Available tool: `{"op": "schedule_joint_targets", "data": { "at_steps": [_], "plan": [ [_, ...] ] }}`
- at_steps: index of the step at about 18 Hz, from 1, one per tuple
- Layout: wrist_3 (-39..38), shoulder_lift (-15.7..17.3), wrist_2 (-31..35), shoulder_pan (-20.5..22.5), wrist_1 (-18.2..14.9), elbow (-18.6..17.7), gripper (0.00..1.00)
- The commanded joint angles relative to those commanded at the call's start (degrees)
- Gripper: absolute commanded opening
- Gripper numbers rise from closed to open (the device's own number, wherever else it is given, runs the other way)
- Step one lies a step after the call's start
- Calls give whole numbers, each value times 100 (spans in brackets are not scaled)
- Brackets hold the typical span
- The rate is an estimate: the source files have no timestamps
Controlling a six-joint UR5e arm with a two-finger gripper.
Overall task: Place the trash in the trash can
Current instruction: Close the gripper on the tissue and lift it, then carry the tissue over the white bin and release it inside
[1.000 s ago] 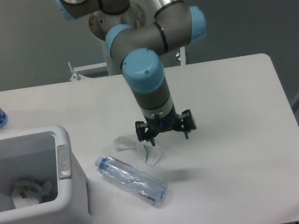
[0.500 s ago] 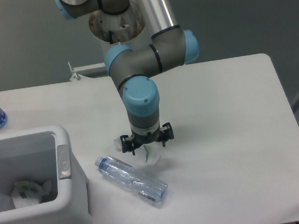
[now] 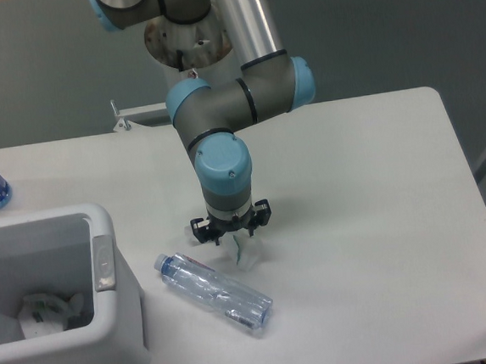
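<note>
White bin [image 3: 102, 224] at bench [image 3: 370, 179] left corner, some crumpled white scraps already inside. Still out: crumpled wrapper [image 3: 247, 251] and crushed clear bottle [image 3: 213, 292], both on bench just right of bin. Gripper [image 3: 231, 231] low over wrapper, jaws spread wide, straddling or just above it; contact unclear, nothing gripped yet.
</note>
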Motion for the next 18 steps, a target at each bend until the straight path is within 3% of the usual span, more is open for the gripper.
{"op": "schedule_joint_targets", "data": {
  "at_steps": [6,10,15,18],
  "plan": [
    [105,412,106,79,-44,26,0],
    [106,966,-121,421,-44,289,0],
    [0,1414,-1966,904,9,1211,0],
    [-157,1372,-2660,914,44,1826,0]
  ]
}}
